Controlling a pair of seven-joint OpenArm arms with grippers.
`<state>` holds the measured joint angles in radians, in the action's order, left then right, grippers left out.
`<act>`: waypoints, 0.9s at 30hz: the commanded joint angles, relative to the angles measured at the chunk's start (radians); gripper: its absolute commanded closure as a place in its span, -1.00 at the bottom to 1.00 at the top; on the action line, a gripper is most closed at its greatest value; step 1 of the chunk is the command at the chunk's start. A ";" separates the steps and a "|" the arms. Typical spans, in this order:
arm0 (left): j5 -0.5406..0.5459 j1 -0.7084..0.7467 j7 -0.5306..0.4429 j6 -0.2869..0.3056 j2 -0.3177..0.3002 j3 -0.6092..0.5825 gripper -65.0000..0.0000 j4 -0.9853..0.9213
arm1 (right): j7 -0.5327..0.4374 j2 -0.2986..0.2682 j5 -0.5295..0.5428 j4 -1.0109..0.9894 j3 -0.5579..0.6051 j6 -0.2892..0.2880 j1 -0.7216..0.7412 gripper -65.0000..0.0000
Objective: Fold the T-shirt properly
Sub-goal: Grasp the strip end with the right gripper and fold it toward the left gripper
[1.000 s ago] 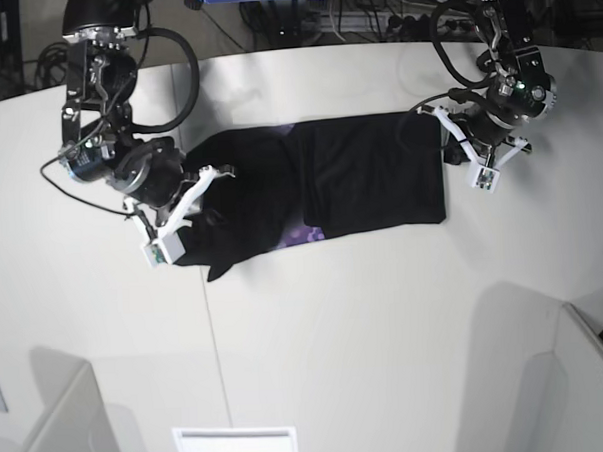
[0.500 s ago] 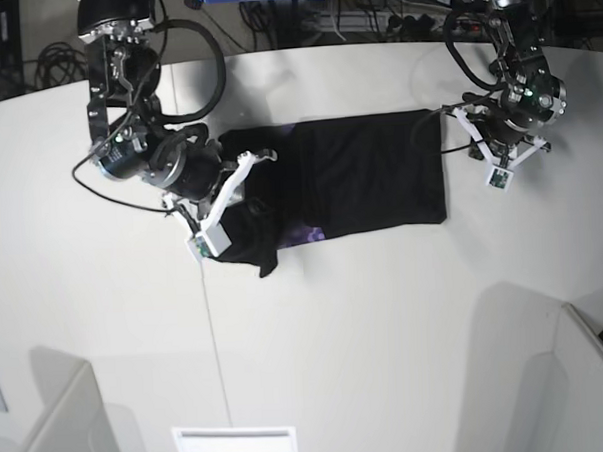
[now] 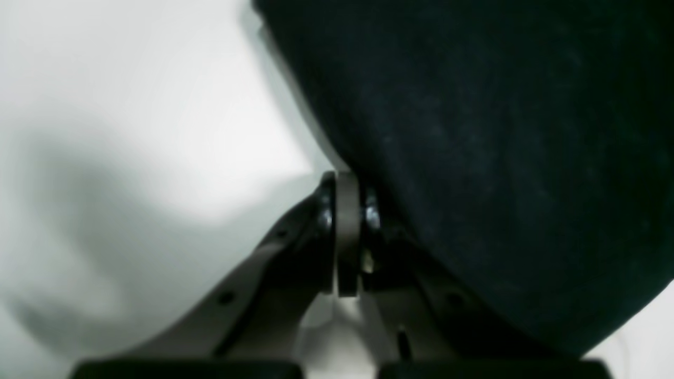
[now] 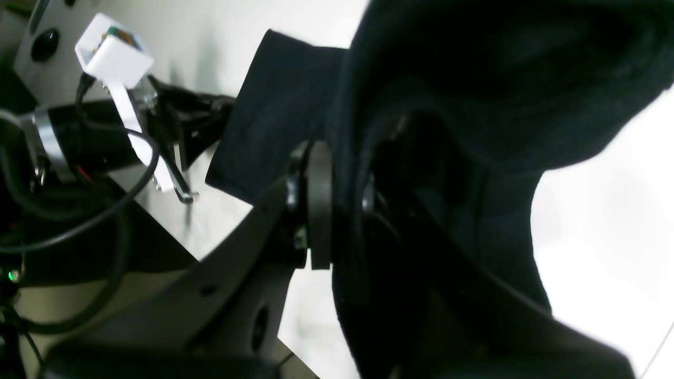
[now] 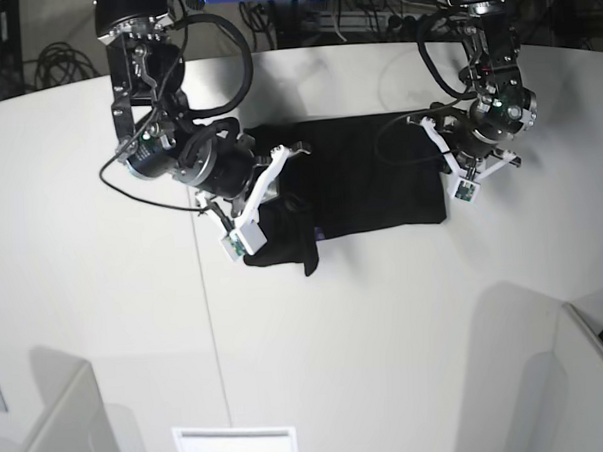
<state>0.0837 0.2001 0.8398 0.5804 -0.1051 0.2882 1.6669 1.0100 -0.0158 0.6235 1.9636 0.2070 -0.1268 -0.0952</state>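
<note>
Right pincer (image 5: 263, 200) clenched on the T-shirt (image 5: 379, 178) carries its nine-o'clock end toward three, left pincer (image 5: 461, 169) closed empty at the three-o'clock edge; folding partly done.

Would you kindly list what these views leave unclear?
- Left tool, left wrist view: blurred; contact with the T-shirt uncertain.
- Right tool, right wrist view: far finger buried in cloth.
- T-shirt print, base view: hidden under the fold.

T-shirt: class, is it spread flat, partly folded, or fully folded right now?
Partly folded. The T-shirt lies as a doubled rectangle, while the right gripper holds its bunched end lifted over it.
</note>
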 commanded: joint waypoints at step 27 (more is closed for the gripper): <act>0.028 0.028 0.011 0.022 -0.003 0.001 1.00 0.014 | -0.250 0.070 -0.173 -0.036 0.227 0.135 0.010 1.00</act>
<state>0.1097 0.2214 0.8219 0.5842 -0.1059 0.2913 1.6718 0.7876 0.0441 0.4374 1.9102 0.4305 0.0185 -0.0978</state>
